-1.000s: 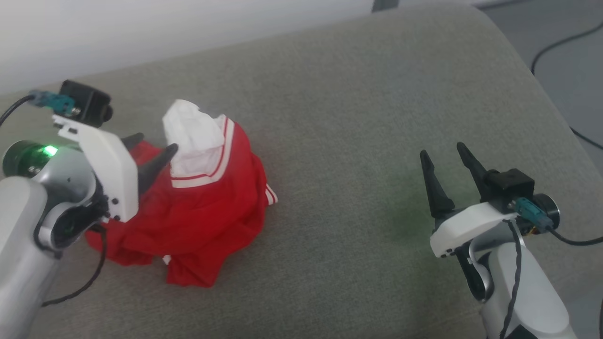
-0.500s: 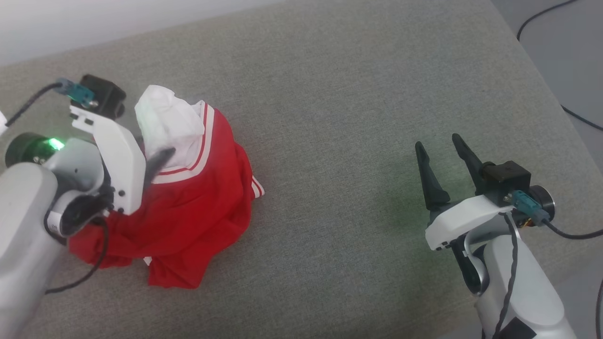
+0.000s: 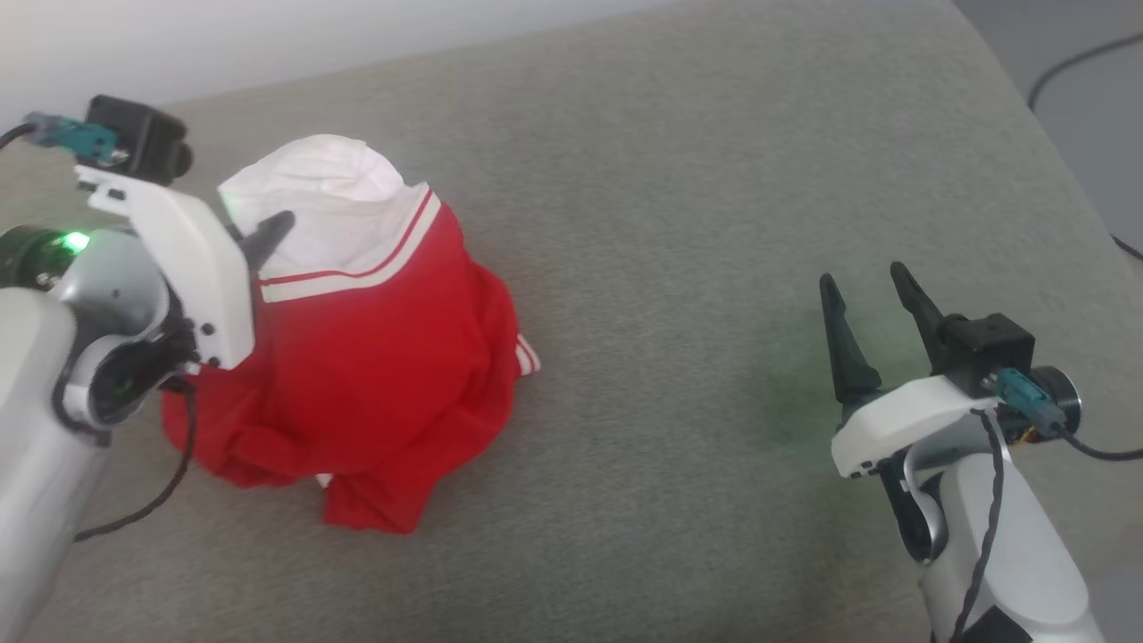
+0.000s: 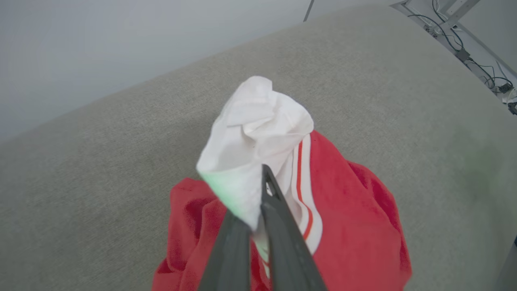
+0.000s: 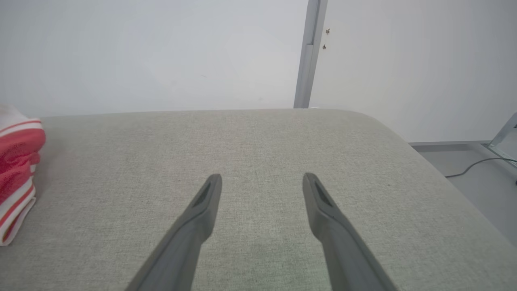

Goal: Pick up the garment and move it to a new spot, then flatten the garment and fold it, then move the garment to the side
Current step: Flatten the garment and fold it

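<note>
At the pick-up, our left gripper (image 4: pixel 252 200) clamps the white sleeve of the garment (image 3: pixel 375 357), heaped at the tabletop's (image 3: pixel 679 223) left (right gripper (image 3: pixel 862 275) open, well apart); next we judge a steady lift and carry.

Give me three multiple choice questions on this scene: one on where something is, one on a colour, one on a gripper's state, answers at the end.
1. Where on the grey cushion is the garment?
A. at the robot's right
B. at the robot's left
C. hanging off the far edge

2. What colour is the fabric that the left gripper pinches?
A. white
B. black
C. blue

3. How is the right gripper?
A. shut on the garment
B. shut on a cable
C. open, holding nothing

Answers:
1 B: the head view shows it beside the left gripper.
2 A: the left wrist view shows white sleeve cloth in its closed grip.
3 C: its jaws stand apart over bare cushion.
</note>
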Robot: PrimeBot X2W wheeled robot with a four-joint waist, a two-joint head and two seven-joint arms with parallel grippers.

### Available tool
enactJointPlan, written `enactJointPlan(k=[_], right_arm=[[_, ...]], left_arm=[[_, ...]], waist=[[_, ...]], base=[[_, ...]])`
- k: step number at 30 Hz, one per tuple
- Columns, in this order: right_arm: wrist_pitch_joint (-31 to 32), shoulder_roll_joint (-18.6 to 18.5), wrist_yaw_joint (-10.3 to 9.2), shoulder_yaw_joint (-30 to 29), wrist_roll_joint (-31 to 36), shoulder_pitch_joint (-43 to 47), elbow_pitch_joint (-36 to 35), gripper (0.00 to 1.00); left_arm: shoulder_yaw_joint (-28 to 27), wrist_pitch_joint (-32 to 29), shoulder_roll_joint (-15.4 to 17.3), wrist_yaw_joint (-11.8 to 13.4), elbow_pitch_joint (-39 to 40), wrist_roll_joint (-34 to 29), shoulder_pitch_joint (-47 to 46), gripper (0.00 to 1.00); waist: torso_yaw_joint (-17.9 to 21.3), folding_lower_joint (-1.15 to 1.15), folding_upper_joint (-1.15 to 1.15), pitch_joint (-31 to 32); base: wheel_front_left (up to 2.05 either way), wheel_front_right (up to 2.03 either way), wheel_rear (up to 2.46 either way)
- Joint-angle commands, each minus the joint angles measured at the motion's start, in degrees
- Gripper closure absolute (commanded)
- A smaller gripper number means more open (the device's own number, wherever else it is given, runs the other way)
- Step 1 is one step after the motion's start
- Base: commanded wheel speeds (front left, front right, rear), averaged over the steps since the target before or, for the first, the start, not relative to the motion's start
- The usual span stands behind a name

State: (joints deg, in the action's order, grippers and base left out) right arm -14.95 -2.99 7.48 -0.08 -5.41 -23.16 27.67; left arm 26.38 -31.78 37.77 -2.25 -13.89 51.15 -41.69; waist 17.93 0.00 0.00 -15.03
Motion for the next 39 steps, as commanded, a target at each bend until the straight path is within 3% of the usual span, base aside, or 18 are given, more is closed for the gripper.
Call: enactJointPlan(k=[1, 16, 24, 34, 35, 37, 39], right_arm=[[-0.29, 0.14, 0.02, -0.56, 0.52, 0.78, 0.20, 0.00], [0.68, -0.33, 0.03, -2.67, 2.96, 2.97, 1.87, 0.00], [1.84, -0.69, 0.02, -2.25, 2.88, 3.17, 0.91, 0.00], [2.94, -0.80, 0.03, -1.69, 2.70, 3.66, -0.11, 0.00], [3.14, -0.79, 0.03, -1.67, 2.69, 3.73, -0.20, 0.00], [3.29, -0.80, 0.03, -1.70, 2.68, 3.75, -0.31, 0.00], [3.52, -0.79, 0.02, -1.57, 2.74, 3.79, -0.35, 0.00]], left_arm=[[-1.16, 1.07, 0.86, 0.72, 0.71, 1.06, 1.64, 1.00], [-11.49, 9.99, 5.84, 7.00, 1.18, 5.91, 16.37, 1.00], [-15.97, 14.28, 8.02, 6.51, -5.55, 8.53, 25.15, 1.00], [-14.69, 15.78, 5.18, 3.31, -18.74, 9.43, 25.49, 1.00], [-14.43, 15.83, 4.82, 2.82, -19.90, 9.36, 25.05, 0.80], [-13.94, 15.87, 4.13, 2.01, -22.24, 9.28, 24.34, 0.57], [-13.53, 15.44, 3.29, 1.25, -24.37, 9.70, 23.53, 0.00]], waist=[[-2.14, 0.00, 0.00, 1.42], [-10.02, 0.00, 0.00, 7.06], [-10.73, 0.00, 0.00, 7.34], [-9.62, 0.00, 0.00, 6.60], [-9.59, 0.00, 0.00, 6.54], [-9.62, 0.00, 0.00, 6.50], [-9.80, 0.00, 0.00, 6.57]], base=[[0.00, 0.00, 0.00], [0.00, 0.00, 0.00], [0.00, 0.00, 0.00], [0.00, 0.00, 0.00], [0.00, 0.00, 0.00], [0.00, 0.00, 0.00], [0.00, 0.00, 0.00]])
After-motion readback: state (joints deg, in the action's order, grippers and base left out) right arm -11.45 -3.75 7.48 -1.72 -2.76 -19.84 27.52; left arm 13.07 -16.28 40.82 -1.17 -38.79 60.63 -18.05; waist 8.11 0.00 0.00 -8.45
